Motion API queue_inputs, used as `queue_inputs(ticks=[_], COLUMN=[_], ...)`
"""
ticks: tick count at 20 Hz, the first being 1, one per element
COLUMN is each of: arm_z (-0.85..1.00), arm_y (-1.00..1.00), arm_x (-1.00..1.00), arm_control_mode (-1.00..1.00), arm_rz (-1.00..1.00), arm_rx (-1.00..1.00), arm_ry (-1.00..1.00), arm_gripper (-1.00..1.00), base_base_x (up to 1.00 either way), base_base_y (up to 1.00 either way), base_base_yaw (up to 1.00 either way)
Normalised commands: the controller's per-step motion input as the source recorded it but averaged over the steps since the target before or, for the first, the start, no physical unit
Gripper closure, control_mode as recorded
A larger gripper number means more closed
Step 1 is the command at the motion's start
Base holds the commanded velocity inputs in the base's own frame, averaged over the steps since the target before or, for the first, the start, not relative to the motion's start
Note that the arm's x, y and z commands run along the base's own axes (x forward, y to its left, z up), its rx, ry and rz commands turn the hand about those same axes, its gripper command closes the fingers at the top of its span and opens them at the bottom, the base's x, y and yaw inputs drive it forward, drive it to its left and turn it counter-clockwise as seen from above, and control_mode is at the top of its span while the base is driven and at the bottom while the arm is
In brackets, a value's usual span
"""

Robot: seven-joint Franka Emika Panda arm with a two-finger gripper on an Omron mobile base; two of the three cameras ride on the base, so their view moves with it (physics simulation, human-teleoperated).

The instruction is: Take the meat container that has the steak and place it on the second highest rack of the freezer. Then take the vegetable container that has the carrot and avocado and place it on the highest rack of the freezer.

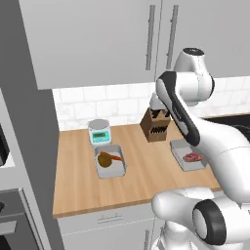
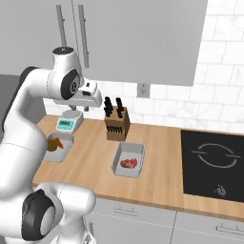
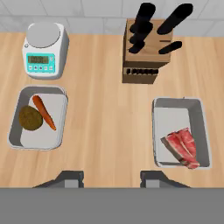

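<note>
Currently, nothing is being held: the gripper (image 3: 111, 177) is being hovered high above the wooden bench (image 3: 109, 127), its fingers (image 3: 70, 177) spread part-way and empty. In the hand view, the meat container (image 3: 180, 132) with the steak (image 3: 183, 147) is lying at four o'clock; the vegetable container (image 3: 38, 117), holding the carrot (image 3: 44, 112) and avocado (image 3: 30, 117), is sitting at nine o'clock. A knife block (image 3: 146, 54) is standing at one o'clock. The fingers are best lowered over one tray wall, not the meat.
</note>
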Motion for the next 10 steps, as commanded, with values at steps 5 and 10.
queue_inputs(ticks=[5,10], arm_z=[-0.34,-0.84], arm_y=[0.17,0.94], arm_x=[-0.63,-0.38], arm_control_mode=[-1.00,-1.00], arm_rz=[0.01,0.36], arm_rx=[-0.02,-0.27], arm_ry=[-0.03,-0.02], arm_gripper=[-1.00,-1.00], base_base_x=[0.00,0.00], base_base_y=[0.00,0.00], base_base_yaw=[0.00,0.00])
